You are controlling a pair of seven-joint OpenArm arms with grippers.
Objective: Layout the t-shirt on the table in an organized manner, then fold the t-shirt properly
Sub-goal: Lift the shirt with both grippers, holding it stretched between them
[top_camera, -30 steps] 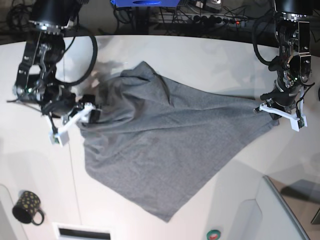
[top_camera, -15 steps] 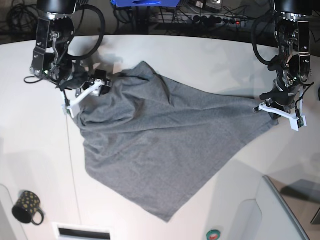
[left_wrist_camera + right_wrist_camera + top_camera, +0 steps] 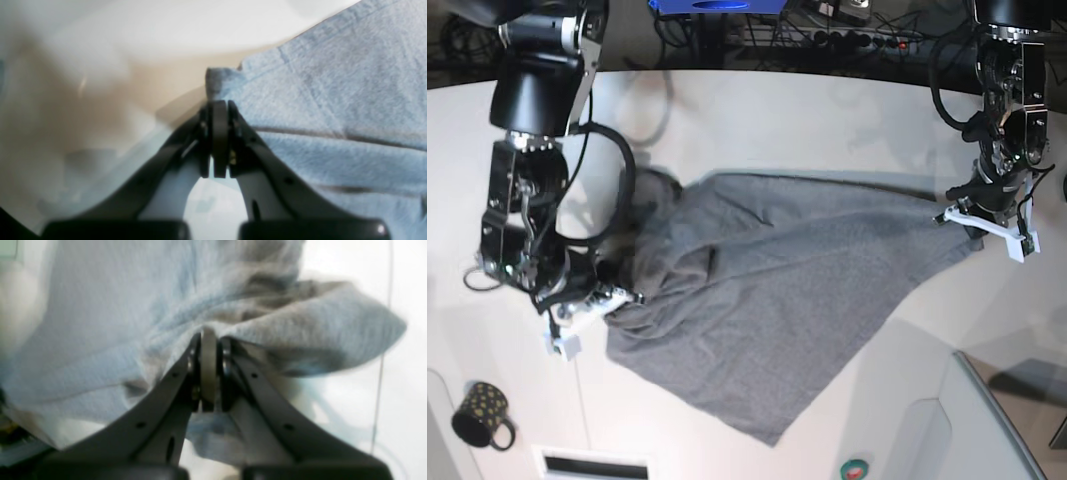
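The heather-grey t-shirt (image 3: 787, 290) lies spread and rumpled on the white table (image 3: 827, 120), stretched between both grippers. My left gripper (image 3: 955, 213), at the right of the base view, is shut on the shirt's right corner. Its wrist view shows the jaws (image 3: 220, 106) closed on a hemmed edge of the cloth (image 3: 333, 100). My right gripper (image 3: 625, 297), at the left of the base view, is shut on a bunched left edge. Its wrist view shows the gripper (image 3: 208, 336) pinching a fold of the shirt (image 3: 133, 323).
A dark spotted mug (image 3: 482, 415) stands at the front left. A raised white panel with a grey edge (image 3: 992, 420) is at the front right, with a small green and red button (image 3: 854, 467) beside it. A slot (image 3: 592, 465) is in the front edge. Cables run along the back.
My right gripper first swung back, then came forward with the shirt's left edge, pulling it toward the front left. The shirt's back edge now runs straighter. My left gripper has not moved.
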